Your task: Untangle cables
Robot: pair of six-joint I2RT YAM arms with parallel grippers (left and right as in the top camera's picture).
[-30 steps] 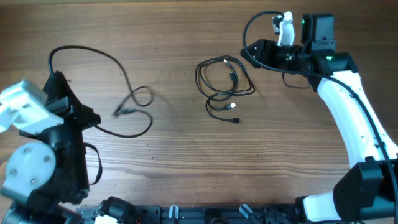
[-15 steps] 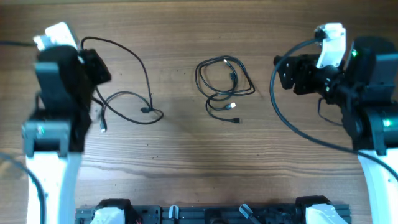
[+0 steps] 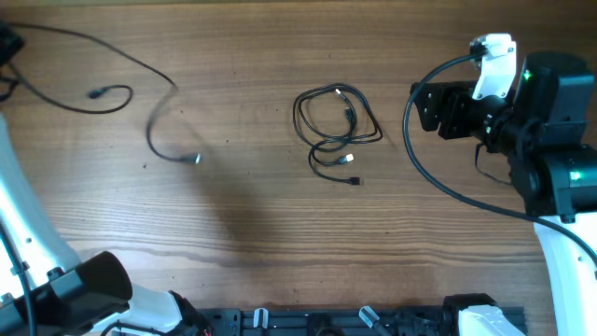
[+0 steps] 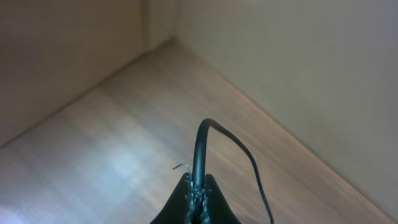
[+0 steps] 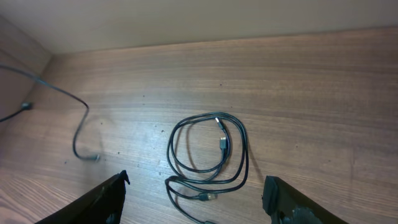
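Left gripper (image 4: 198, 198) pinching loose cable (image 4: 199, 152), strung across far-left of table (image 3: 280, 215). Right gripper (image 5: 194, 183) spread, empty, near coiled cable (image 3: 336, 121) mid-table, not touching. Cords likely light, limp, snag-prone. Best hold: outer loop, clear of plugs.

Soft even light; left wrist view blurred, glare on table (image 4: 121, 163).

overhead, oblique right wrist: same cables (image 3: 334, 131)
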